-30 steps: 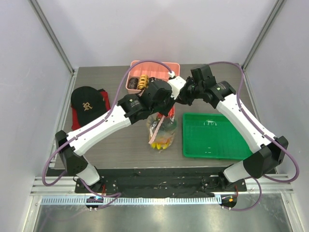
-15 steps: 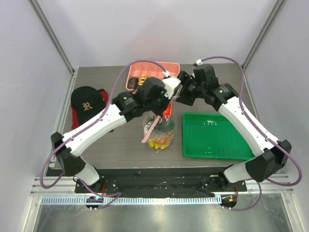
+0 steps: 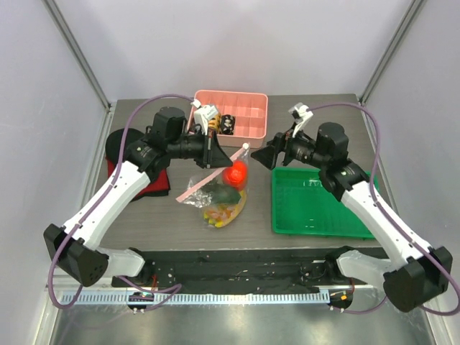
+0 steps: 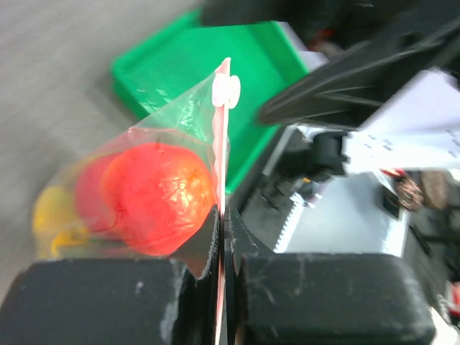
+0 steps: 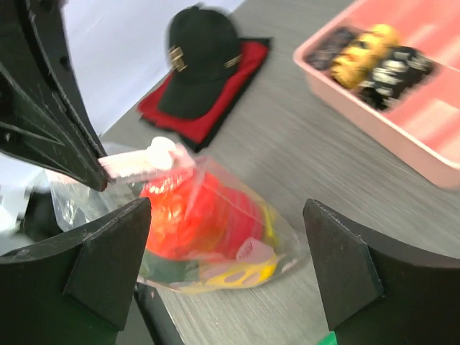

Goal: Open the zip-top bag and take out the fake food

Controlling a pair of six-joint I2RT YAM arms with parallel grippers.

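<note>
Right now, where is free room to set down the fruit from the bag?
The green tray is bare inside: the widest spot. Bare table lies at the near edge, between the cap and the zip-top bag. The middle is crowded: the left tool grips the bag, the open right tool faces it.

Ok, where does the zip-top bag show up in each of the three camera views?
Top camera: the bag is mid-table, left of the green tray.
Left wrist: the bag is centre-left, its pink strip pinched between the fingers.
Right wrist: the bag is lower centre, between the open fingers.
Shared landmark: the red fruit inside it.
</note>
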